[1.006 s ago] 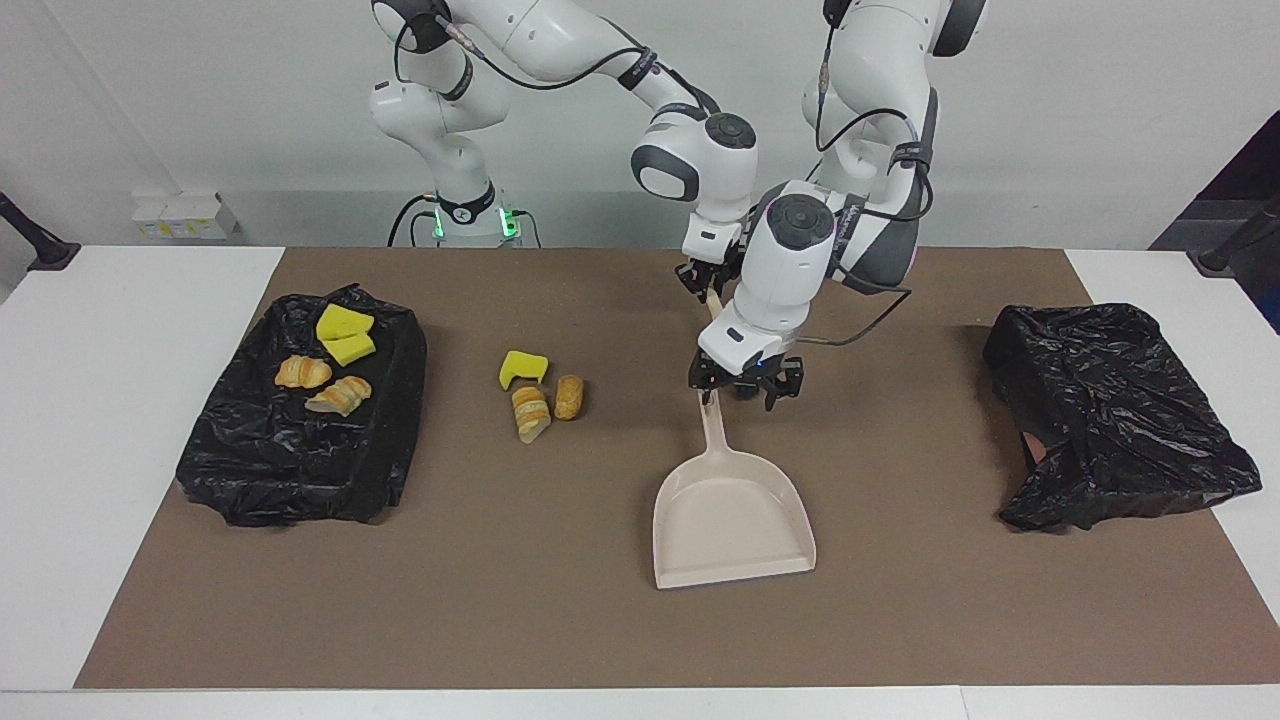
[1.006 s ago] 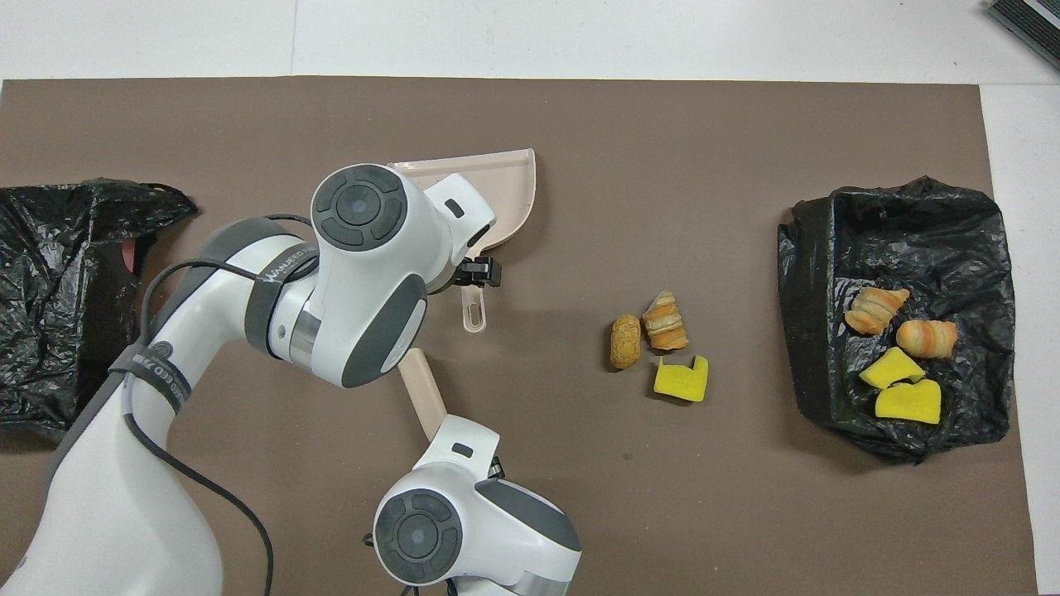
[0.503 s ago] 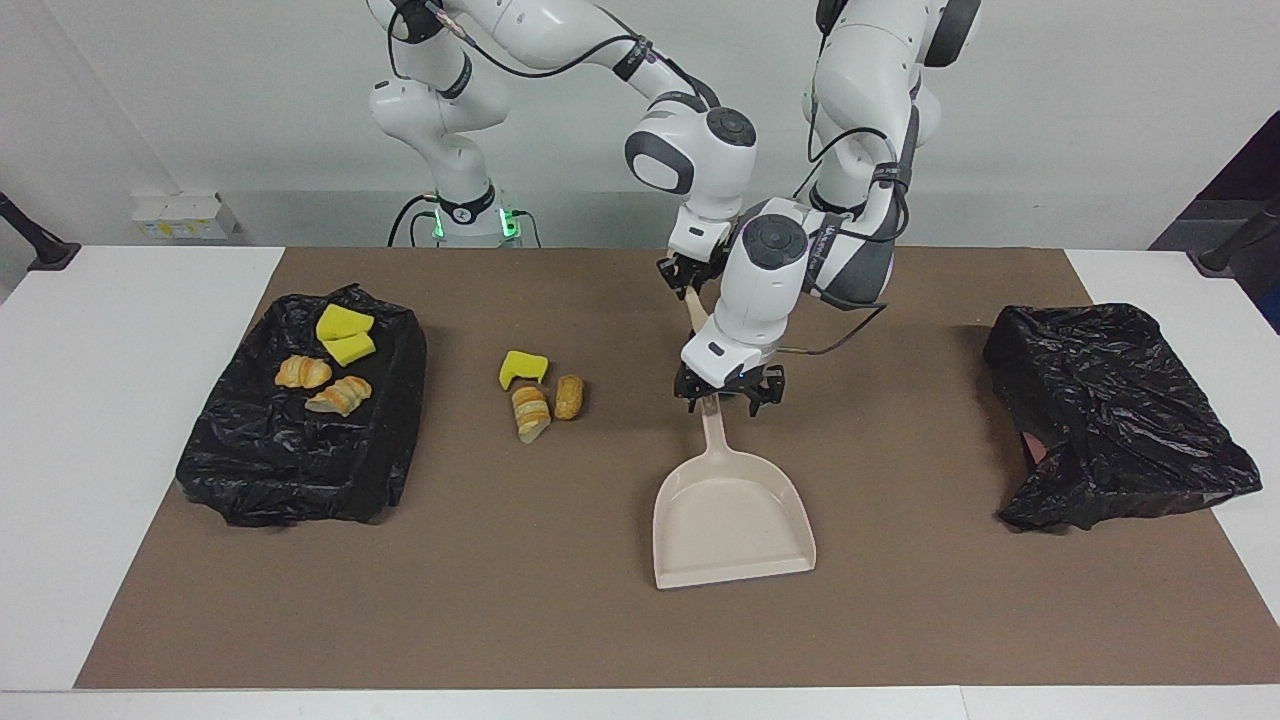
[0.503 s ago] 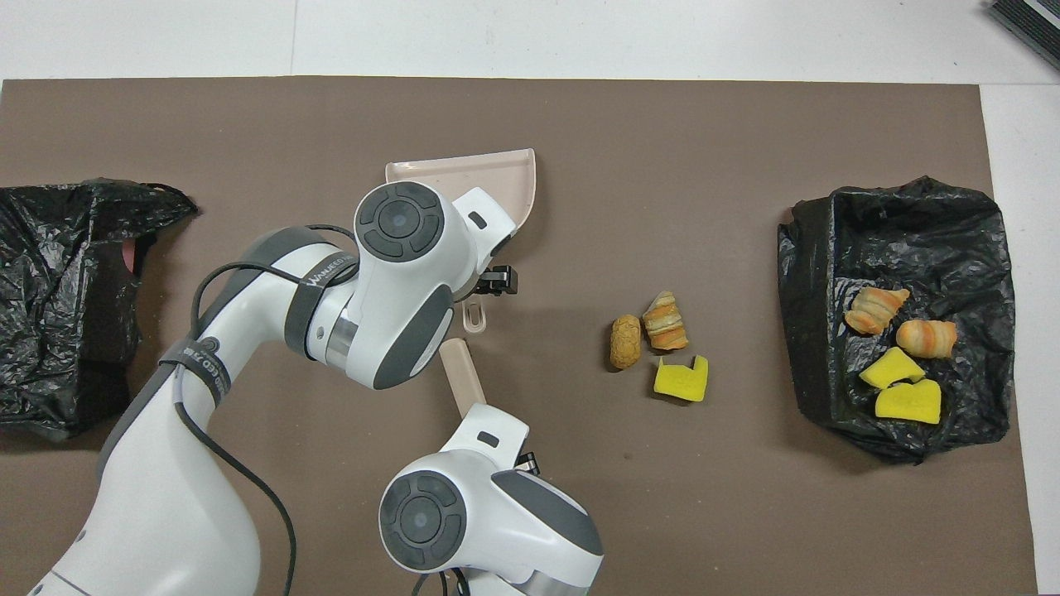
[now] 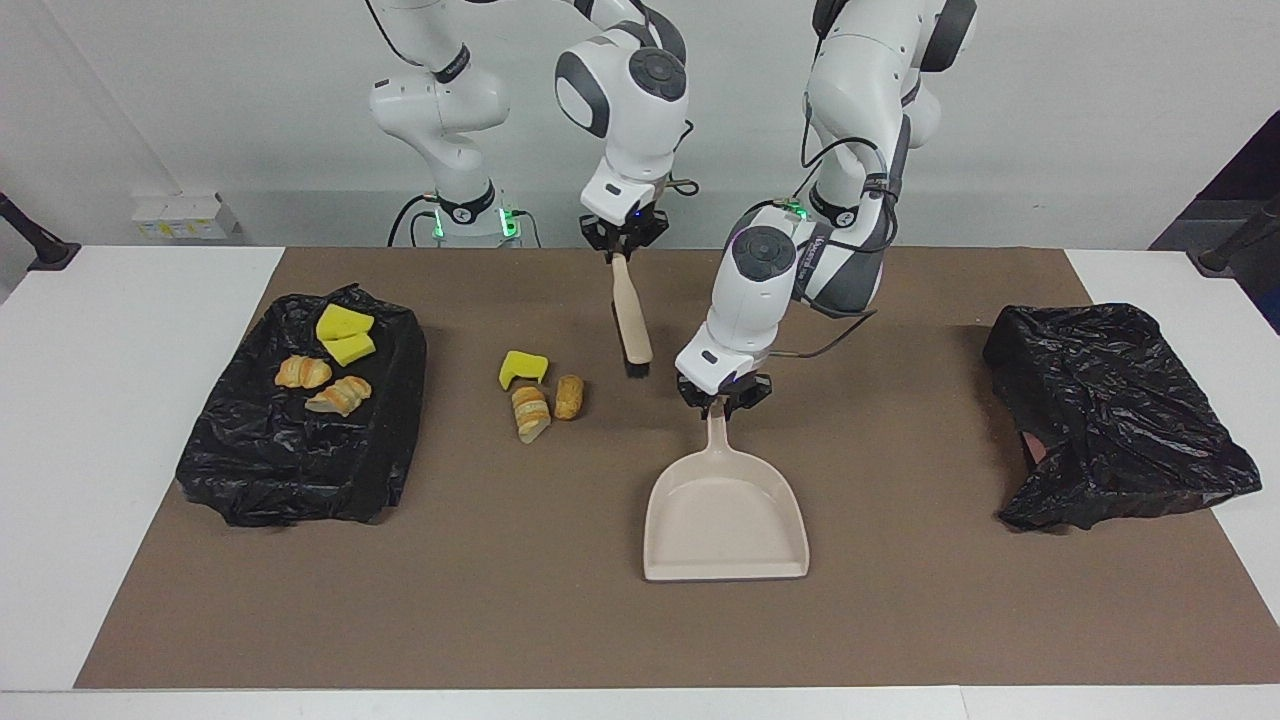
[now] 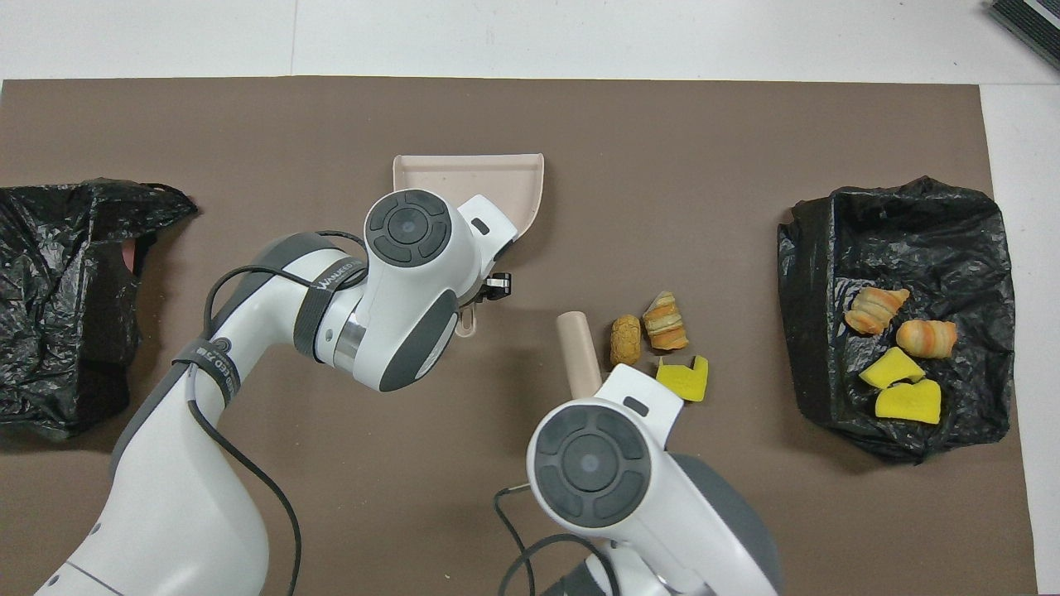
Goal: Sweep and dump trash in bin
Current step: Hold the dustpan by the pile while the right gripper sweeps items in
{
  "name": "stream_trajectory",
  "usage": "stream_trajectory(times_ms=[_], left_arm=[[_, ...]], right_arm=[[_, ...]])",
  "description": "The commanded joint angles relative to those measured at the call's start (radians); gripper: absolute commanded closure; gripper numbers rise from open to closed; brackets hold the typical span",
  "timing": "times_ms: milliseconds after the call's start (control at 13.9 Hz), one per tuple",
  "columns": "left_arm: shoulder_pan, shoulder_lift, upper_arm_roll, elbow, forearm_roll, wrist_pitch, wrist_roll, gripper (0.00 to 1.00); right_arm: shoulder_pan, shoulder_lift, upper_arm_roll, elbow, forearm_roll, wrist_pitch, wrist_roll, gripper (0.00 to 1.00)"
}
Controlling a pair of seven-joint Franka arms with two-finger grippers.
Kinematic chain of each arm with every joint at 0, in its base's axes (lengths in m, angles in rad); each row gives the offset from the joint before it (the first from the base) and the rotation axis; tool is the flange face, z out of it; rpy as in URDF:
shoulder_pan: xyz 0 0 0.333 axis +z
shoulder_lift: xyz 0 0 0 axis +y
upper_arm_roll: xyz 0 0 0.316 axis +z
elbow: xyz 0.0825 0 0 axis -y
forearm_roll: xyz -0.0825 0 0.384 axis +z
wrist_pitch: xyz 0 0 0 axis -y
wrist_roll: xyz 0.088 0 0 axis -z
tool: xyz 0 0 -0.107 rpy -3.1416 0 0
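Three loose trash pieces lie together on the brown mat: a yellow sponge chunk (image 5: 522,368) (image 6: 683,377), a croissant bit (image 5: 530,412) (image 6: 665,321) and a peanut. My right gripper (image 5: 625,238) is shut on the handle of the beige brush (image 5: 632,320) (image 6: 577,348), which hangs bristles down over the mat beside the trash. My left gripper (image 5: 722,397) (image 6: 484,285) is shut on the handle of the beige dustpan (image 5: 725,520) (image 6: 468,178), which lies flat on the mat. The right gripper is hidden under its wrist in the overhead view.
A bin lined with a black bag (image 5: 250,490) (image 6: 828,248) stands at the right arm's end and holds several sponge and croissant pieces. A second crumpled black bag (image 5: 1110,410) (image 6: 58,290) lies at the left arm's end.
My right gripper has lifted the brush and carried it toward the right arm's end, next to the loose trash. My left gripper has closed on the dustpan handle, and the dustpan has shifted slightly.
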Motion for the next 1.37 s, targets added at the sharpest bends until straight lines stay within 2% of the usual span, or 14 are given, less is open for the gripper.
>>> stream_trajectory(times_ms=[0, 216, 359, 503, 719, 934, 1150, 1294], left_arm=[[-0.012, -0.01, 0.014, -0.02, 0.014, 0.013, -0.01, 1.0], [0.003, -0.03, 0.025, -0.011, 0.027, 0.013, 0.01, 1.0], [0.042, -0.065, 0.025, -0.011, 0.043, -0.004, 0.123, 1.0], [0.052, -0.091, 0.03, -0.002, 0.047, -0.054, 0.231, 1.0], [0.083, -0.145, 0.062, 0.003, 0.047, -0.139, 0.434, 1.0], [0.163, -0.212, 0.063, -0.002, 0.046, -0.214, 0.73, 1.0], [0.227, -0.254, 0.063, -0.002, 0.046, -0.311, 1.005, 1.0], [0.241, -0.26, 0.065, -0.005, 0.046, -0.358, 1.2, 1.0]], right_arm=[[-0.022, -0.044, -0.048, -0.079, -0.012, 0.016, -0.023, 1.0], [-0.023, -0.053, -0.189, -0.166, -0.093, 0.082, -0.11, 1.0], [-0.034, -0.064, -0.254, -0.221, -0.112, 0.142, -0.189, 1.0], [-0.046, -0.06, -0.309, -0.232, -0.161, 0.159, -0.267, 1.0], [-0.051, -0.04, -0.322, -0.321, -0.198, 0.255, -0.281, 1.0], [-0.048, -0.037, -0.332, -0.344, -0.196, 0.265, -0.324, 1.0], [-0.036, -0.032, -0.331, -0.35, -0.161, 0.271, -0.292, 1.0], [-0.019, -0.001, -0.326, -0.35, -0.083, 0.281, -0.232, 1.0]])
